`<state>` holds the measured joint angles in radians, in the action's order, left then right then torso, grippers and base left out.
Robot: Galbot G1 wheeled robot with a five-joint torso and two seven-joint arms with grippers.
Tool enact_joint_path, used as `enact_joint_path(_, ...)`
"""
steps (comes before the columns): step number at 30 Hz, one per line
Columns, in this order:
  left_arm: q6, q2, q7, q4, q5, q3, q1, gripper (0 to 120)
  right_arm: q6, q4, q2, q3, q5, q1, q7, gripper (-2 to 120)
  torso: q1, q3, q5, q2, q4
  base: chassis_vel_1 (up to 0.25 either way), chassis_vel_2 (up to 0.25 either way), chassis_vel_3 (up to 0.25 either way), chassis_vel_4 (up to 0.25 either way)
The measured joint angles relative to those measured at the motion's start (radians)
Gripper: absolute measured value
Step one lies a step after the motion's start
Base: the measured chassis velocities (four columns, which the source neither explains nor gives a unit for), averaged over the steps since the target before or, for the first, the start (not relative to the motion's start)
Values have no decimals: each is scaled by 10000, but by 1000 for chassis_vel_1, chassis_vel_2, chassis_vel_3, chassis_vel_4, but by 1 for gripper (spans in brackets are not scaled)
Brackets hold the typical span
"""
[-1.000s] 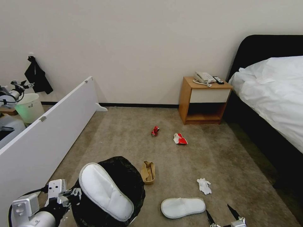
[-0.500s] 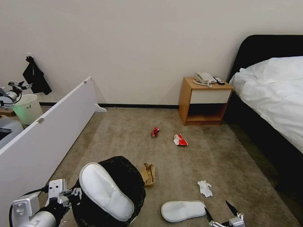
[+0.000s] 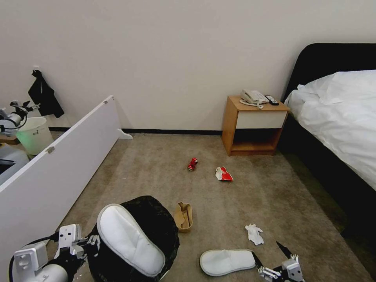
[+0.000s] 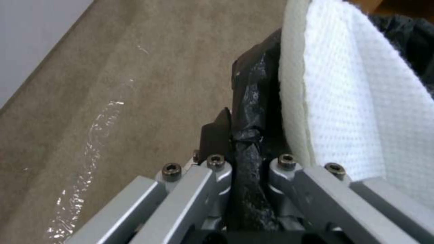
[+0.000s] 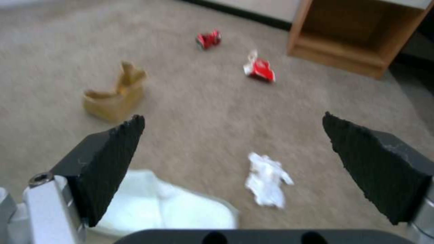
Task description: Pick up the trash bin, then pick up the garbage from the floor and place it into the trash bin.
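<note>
Head view: trash bin (image 3: 156,235) low at the near left, black liner folded over the rim, one white slipper (image 3: 129,234) lying slantwise across its mouth. Left gripper (image 3: 92,241) at the bin's left edge, pinched onto the rim. On the floor (image 3: 164,164), taking the bin as landmark: brown paper bag (image 3: 183,216) just beside its right edge; second slipper (image 3: 227,261) farther right and flat on the carpet; crumpled tissue (image 3: 253,234) beyond that slipper, to the right; crushed red can (image 3: 192,163) and red-and-white wrapper (image 3: 223,174) well away on the far side of the bin, toward the nightstand (image 3: 254,125). Right gripper (image 3: 270,256) low over the carpet, right of the bin, just past the floor slipper's right end, claw spread wide and holding nothing. Bed (image 3: 337,117) along the right; white panel (image 3: 58,168) leaning on the left. Left wrist view: left gripper (image 4: 246,149) clamped narrow on the bin's black liner (image 4: 253,112), slipper (image 4: 357,101) lying against the rim right beside the clamped spot, carpet (image 4: 113,95) beyond. Right wrist view: right gripper (image 5: 233,135) wide apart, dark fingertips (image 5: 117,149) with bare carpet between them; tissue (image 5: 267,179) between the two fingers on the carpet, slipper (image 5: 162,206) under the near finger, bag (image 5: 115,98), can (image 5: 208,39) and wrapper (image 5: 260,67) farther off, nightstand (image 5: 361,37) behind them.
</note>
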<state>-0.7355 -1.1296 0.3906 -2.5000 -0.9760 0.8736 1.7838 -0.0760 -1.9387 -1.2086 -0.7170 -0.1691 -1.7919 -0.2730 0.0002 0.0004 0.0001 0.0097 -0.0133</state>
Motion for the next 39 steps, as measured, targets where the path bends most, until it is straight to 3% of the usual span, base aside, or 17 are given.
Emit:
enact_joint_path(6, 0, -19, 1, 0, 38, 2, 73, 4, 508, 323, 955, -138, -713, 429, -115, 100, -1, 0, 1, 0, 0, 0, 0, 0, 0)
enact_joint_path(8, 0, -23, 2, 0, 73, 11, 123, 4, 622, 699, 1791, -174, -1240, 708, -421, 100, 0, 0, 1, 0, 4, 0, 0, 0, 0)
enact_joint_path(16, 0, -96, 18, 0, 155, 45, 258, 4, 433, 1479, 3073, -567, -918, 1044, -1526, 100, 0, 0, -1, 2, -1, 0, 0, 0, 0)
enact_joint_path(27, 0, -147, 18, 0, 299, 82, 430, 4, 171, 2205, 4315, 391, -1429, 2078, -2450, 100, 0, 0, -1, 2, 0, 0, 0, 0, 0)
enact_joint_path(39, 0, -205, 17, 0, 356, 95, 460, 4, 62, 2514, 4584, 1091, -1680, 2660, -2582, 100, 0, 0, -3, 2, -1, 0, 0, 0, 0)
